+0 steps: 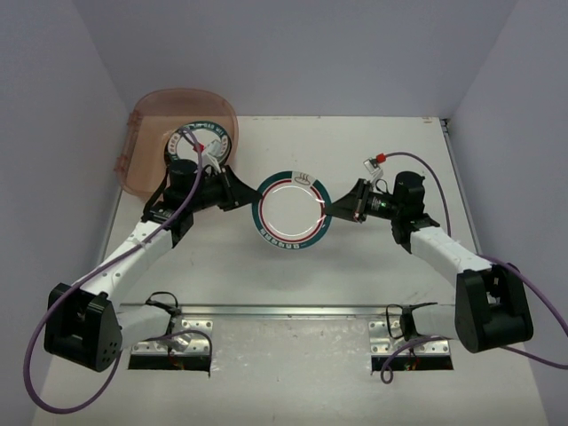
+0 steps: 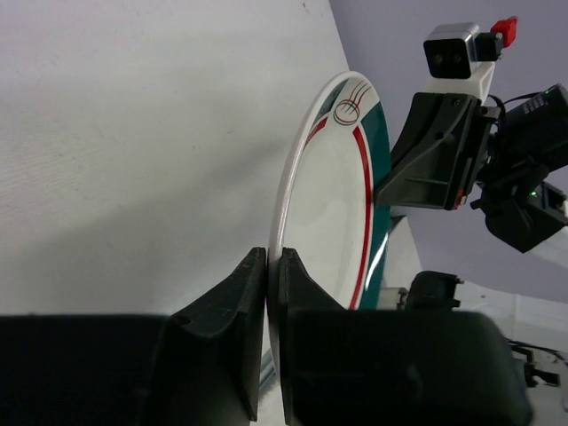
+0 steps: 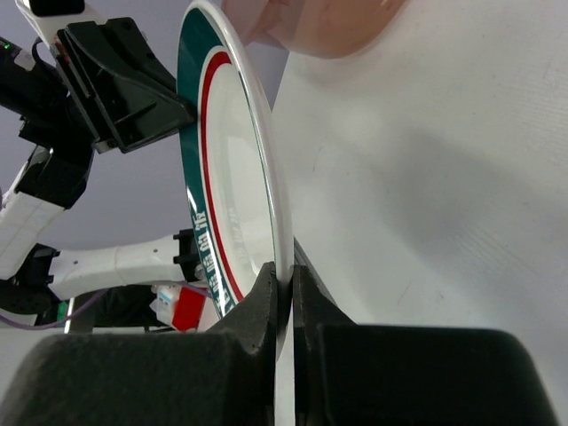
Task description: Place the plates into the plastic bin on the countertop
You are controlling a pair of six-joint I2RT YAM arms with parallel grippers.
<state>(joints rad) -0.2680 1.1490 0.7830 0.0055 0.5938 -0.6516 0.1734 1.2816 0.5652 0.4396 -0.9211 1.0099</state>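
Observation:
A white plate with a teal and red rim [image 1: 291, 210] is held above the middle of the countertop [image 1: 373, 266]. My left gripper [image 1: 253, 197] is shut on its left rim, seen edge-on in the left wrist view [image 2: 324, 195]. My right gripper [image 1: 335, 211] is shut on its right rim, also seen in the right wrist view [image 3: 232, 177]. The pinkish translucent plastic bin [image 1: 151, 133] stands at the far left corner with plates [image 1: 213, 138] inside, partly hidden by my left arm.
A metal rail [image 1: 284, 312] runs along the front edge of the countertop. Grey walls close in the back and both sides. Purple cables loop from both arms.

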